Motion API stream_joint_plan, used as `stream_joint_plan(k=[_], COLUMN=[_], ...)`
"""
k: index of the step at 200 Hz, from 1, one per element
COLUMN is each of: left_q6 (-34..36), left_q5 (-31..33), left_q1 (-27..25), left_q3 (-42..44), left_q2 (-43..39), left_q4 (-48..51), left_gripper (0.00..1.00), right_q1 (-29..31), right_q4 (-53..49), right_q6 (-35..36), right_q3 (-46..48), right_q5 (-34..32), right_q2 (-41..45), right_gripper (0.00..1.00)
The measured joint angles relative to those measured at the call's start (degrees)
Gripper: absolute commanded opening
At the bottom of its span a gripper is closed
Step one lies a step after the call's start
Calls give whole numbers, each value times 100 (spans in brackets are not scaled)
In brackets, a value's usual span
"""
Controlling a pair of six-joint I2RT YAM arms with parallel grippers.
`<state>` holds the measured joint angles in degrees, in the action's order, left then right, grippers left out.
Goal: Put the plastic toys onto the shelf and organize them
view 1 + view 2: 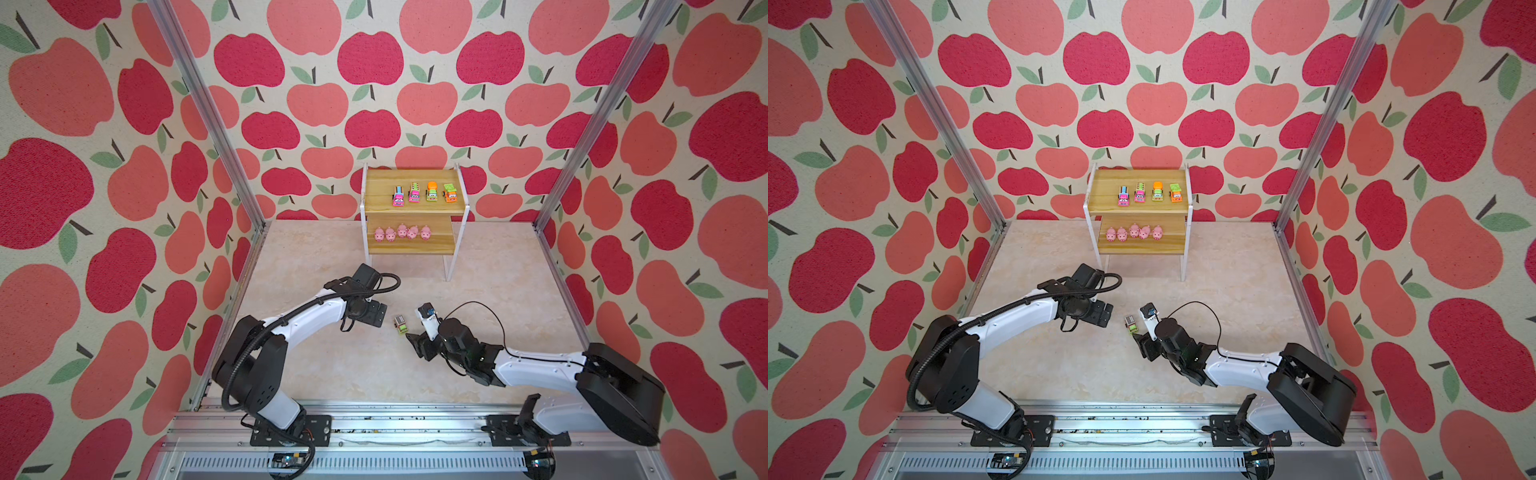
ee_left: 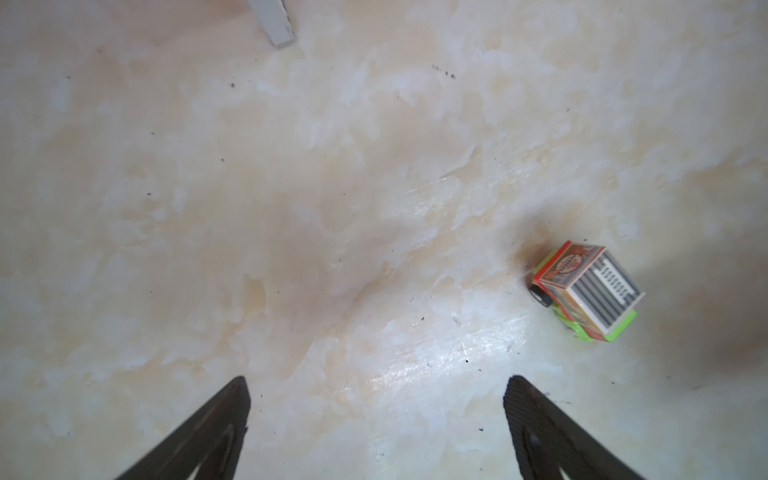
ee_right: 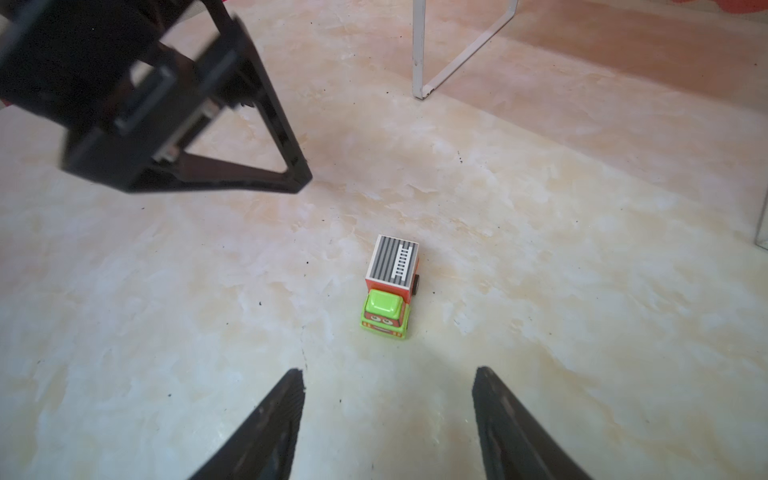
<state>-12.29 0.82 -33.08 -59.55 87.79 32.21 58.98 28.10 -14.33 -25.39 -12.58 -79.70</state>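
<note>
The right claw (image 3: pixel 386 374) is seen at the lower middle of both top views, low over the pale marbled desk (image 1: pixel 332 374). Its two black fingers are spread apart and nothing is held between them. The left claw (image 2: pixel 376 380) is seen a little higher and more to the left. It is spread wide too, and it is empty.

Between the two claws, one tiny plastic toy truck with a green cab and a grey striped roof (image 1: pixel 401 324) is stood on its wheels on the desk. It is touched by neither claw. The right claw is pointed at the truck's front, so it is probably meant to be grabbed from that side.

Farther back, in the middle of both top views, the two-tier shelf of yellowish wood boards and thin white legs (image 1: pixel 378 199) is set against the apple-print wall (image 1: pixel 370 58). Four bright trucks (image 1: pixel 414 193) are lined up on the upper board. Five small pink pigs (image 1: pixel 402 230) are lined up on the lower board. It looks as if each kind is kept on its own board. Nine toys are counted on the shelf and one on the desk.
</note>
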Motion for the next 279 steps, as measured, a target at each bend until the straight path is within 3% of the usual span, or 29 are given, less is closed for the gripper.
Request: stream_joint_plan(k=[44, 95, 116, 142, 173, 227, 252, 279], left_q6=[-348, -339, -323, -286, -181, -111, -133, -245], left_q5=[-527, -911, -1010, -1082, -1156, -1178, -1167, -1161], left_q1=[680, 973, 1056, 1108, 1193, 1537, 1779, 2017], left_q3=[116, 114, 109, 44, -142, -393, -409, -415], left_q2=[-1360, -1801, -1884, -1987, -2138, -2251, -2251, -2251], left_q4=[35, 208, 269, 356, 431, 448, 442, 435], left_gripper=[99, 99, 99, 99, 99, 99, 99, 99], right_q1=[55, 52, 42, -11, 11, 407, 509, 463], right_q4=[966, 1569, 1672, 1720, 1574, -247, -1434, -2430], right_q6=[-33, -33, -55, -96, -39, 144, 227, 306], right_q3=[-175, -678, -863, -1032, -1250, -2050, -3268, -5045], right_q5=[-240, -310, -361, -391, -380, -669, -925, -1228], right_q2=[-1235, -2177, -2393, -2592, -2629, -1488, -776, -627], right_gripper=[67, 63, 53, 32, 17, 15, 15, 16])
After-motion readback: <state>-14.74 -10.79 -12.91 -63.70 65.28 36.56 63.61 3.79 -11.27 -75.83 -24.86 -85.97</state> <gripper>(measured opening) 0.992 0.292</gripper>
